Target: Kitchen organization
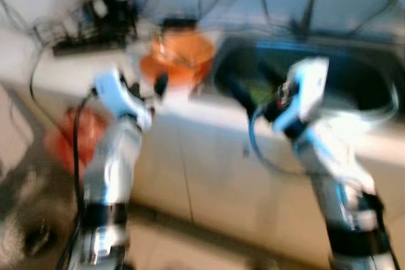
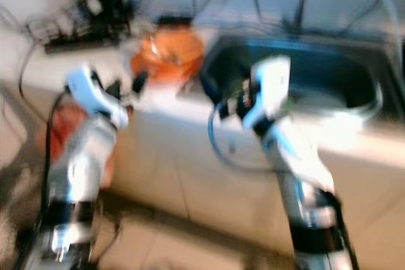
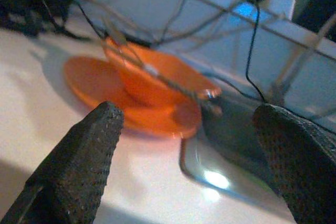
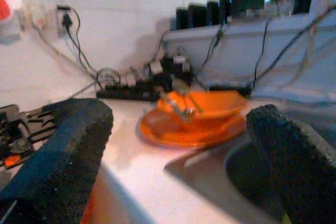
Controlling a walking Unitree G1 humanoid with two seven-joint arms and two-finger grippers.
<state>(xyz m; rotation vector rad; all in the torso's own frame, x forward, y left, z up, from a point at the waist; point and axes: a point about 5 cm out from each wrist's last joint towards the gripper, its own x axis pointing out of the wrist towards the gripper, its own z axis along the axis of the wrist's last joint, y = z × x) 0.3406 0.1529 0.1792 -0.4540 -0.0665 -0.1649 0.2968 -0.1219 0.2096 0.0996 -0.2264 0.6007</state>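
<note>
Taking the sink [image 1: 354,80] as the landmark, an orange bowl [image 3: 157,74] sits on an orange plate [image 3: 89,80] on the white counter [image 3: 31,124] just beside the sink's left edge, with metal utensils [image 3: 157,72] lying across the bowl; exactly what they are is too blurred to tell. Farther from the sink along the back wall lies a black power strip [image 4: 134,94] with a tangle of cables. The left gripper [image 3: 189,156] hangs in front of the counter, facing the stacked dishes, its fingers spread wide apart and holding nothing. The right gripper [image 4: 178,166] is raised at the sink's front rim, also spread wide and empty, looking across the basin corner at the same dishes. The head views are smeared, so the robot is probably in motion. The step in hand looks like an approach to the bowl and plate. To do it well, the body should settle first, then the left gripper should come in low toward the plate's near rim, keeping clear of the protruding utensils so they are not knocked into the sink.
</note>
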